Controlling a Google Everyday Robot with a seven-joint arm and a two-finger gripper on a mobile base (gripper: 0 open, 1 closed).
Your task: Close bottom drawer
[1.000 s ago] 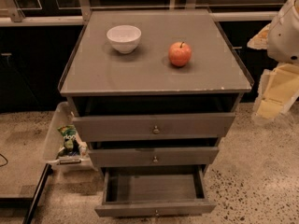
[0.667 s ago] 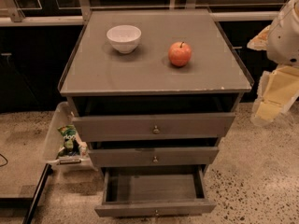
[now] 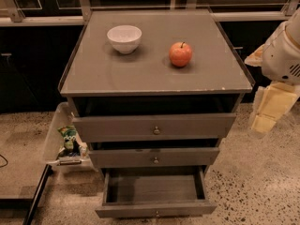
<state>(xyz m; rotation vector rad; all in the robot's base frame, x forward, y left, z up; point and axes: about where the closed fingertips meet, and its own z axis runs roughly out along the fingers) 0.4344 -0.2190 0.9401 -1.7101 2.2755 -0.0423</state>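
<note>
Shows the bottom drawer (image 3: 154,209) pulled well out at the foot of the grey bench (image 3: 117,78), its inside open to view, below the mid-sized drawer (image 3: 187,157) and the tallest drawer (image 3: 197,127). Finds the hand (image 3: 268,110) hanging off the bench's right side, level with the tallest drawer, well apart from the bottom drawer, above it and to its right; it is spread. Places a white bowl (image 3: 124,38) and a red apple (image 3: 180,54) apart on the bench top.
</note>
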